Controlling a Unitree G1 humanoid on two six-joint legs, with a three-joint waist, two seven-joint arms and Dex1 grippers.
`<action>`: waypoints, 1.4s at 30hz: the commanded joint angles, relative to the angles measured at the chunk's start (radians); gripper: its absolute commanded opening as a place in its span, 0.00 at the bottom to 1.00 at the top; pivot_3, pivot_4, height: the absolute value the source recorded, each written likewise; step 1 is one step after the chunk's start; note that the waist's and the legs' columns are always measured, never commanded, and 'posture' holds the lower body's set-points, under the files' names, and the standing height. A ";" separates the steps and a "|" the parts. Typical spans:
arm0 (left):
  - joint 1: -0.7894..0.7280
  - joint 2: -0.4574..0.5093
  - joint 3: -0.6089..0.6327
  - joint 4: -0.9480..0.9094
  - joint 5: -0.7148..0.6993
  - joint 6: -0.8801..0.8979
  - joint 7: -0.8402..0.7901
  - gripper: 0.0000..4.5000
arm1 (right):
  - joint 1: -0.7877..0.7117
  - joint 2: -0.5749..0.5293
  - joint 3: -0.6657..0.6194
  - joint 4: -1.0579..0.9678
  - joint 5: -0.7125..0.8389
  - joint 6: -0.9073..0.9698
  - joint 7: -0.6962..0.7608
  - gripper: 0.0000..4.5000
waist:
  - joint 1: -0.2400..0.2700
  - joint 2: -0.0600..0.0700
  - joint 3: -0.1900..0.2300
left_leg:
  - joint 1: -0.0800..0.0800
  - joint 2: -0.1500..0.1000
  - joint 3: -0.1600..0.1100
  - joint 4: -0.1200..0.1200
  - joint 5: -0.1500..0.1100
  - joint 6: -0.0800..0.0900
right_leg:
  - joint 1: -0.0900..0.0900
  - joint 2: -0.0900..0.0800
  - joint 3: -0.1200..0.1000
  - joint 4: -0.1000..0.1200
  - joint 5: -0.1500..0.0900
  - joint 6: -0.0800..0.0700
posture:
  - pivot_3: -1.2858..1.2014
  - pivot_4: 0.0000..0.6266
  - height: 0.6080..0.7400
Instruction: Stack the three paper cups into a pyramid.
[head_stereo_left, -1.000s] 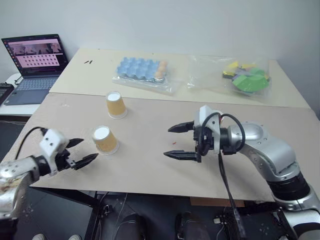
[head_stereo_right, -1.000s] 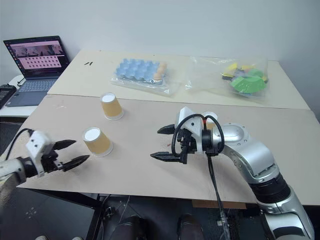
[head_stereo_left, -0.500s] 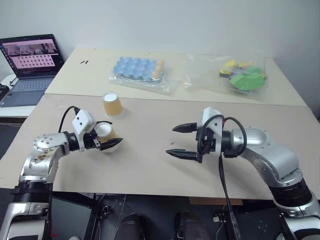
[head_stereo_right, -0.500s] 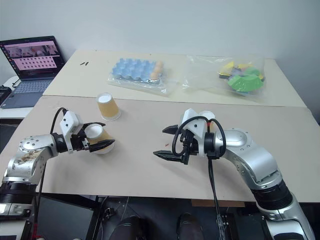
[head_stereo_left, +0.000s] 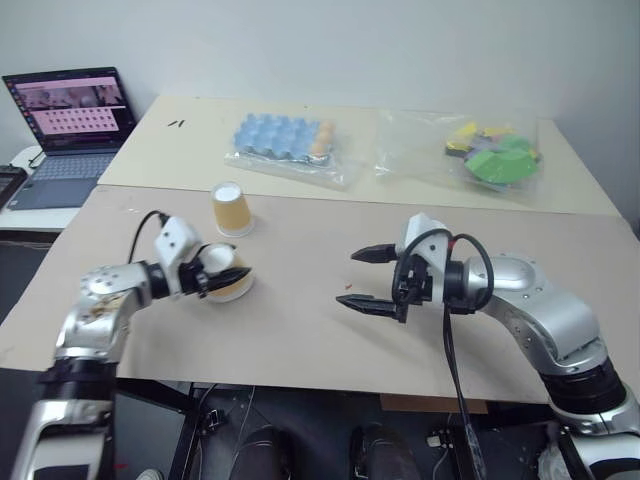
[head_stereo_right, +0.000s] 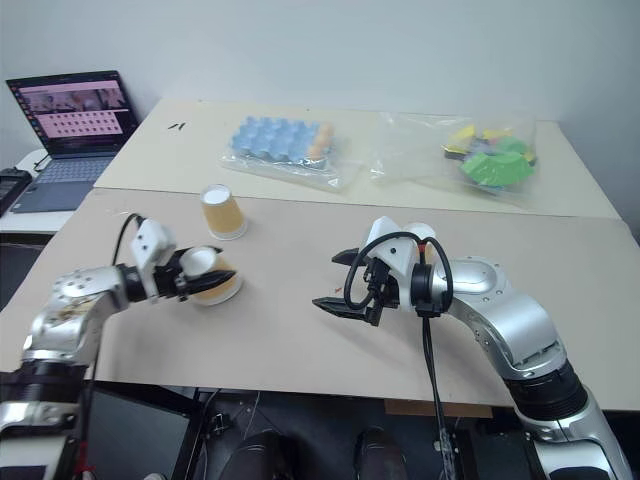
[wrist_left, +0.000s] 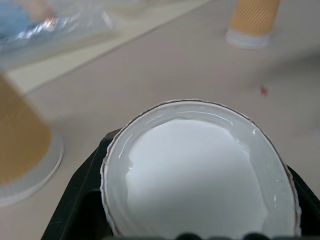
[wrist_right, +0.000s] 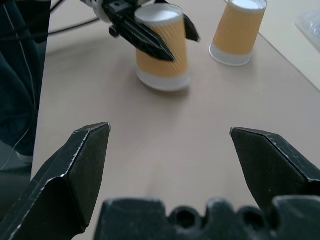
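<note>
So the left gripper (head_stereo_left: 222, 281) has its two black fingers pinched on one upside-down paper cup (head_stereo_left: 230, 276) near the front left of the tan table (head_stereo_left: 300, 330), and the cup looks tipped a bit, white base up. A second cup (head_stereo_left: 231, 209) stands upside down just behind it, further back on the table. The right gripper (head_stereo_left: 366, 280) hovers over the middle of the table with its fingers spread wide, nothing between them, and the left wrist view catches a third cup (wrist_left: 252, 22) standing a ways off.

An open laptop (head_stereo_left: 70, 125) is set at the far left. A blue egg tray (head_stereo_left: 285, 138) in clear wrap and a plastic bag (head_stereo_left: 470, 150) of green and yellow pieces are laid on the far table (head_stereo_left: 400, 195).
</note>
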 joint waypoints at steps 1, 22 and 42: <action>-0.098 -0.110 -0.102 0.058 0.049 -0.052 -0.009 0.56 | -0.030 0.009 -0.038 -0.010 -0.009 -0.022 -0.007 1.00 | -0.001 0.000 0.000 | 0.000 0.000 0.000 0.001 0.000 0.001 | 0.000 0.000 0.000 0.000 0.000 0.000 | 0.52 0.24 0.75; -0.107 -0.073 -0.076 -0.103 0.016 0.052 -0.093 1.00 | -0.012 0.038 -0.055 0.002 -0.012 -0.027 -0.022 1.00 | -0.029 0.000 0.000 | 0.000 0.001 -0.002 -0.001 0.000 0.000 | -0.001 0.001 0.002 0.000 0.000 0.000 | 0.52 0.24 0.75; 0.266 -0.245 0.226 -0.232 0.228 0.134 0.837 1.00 | -0.030 0.069 -0.070 0.073 -0.030 -0.058 0.028 1.00 | -0.008 0.000 0.000 | 0.002 0.001 -0.002 -0.002 0.000 0.000 | 0.000 0.000 0.002 0.000 0.000 0.000 | 0.52 0.24 0.75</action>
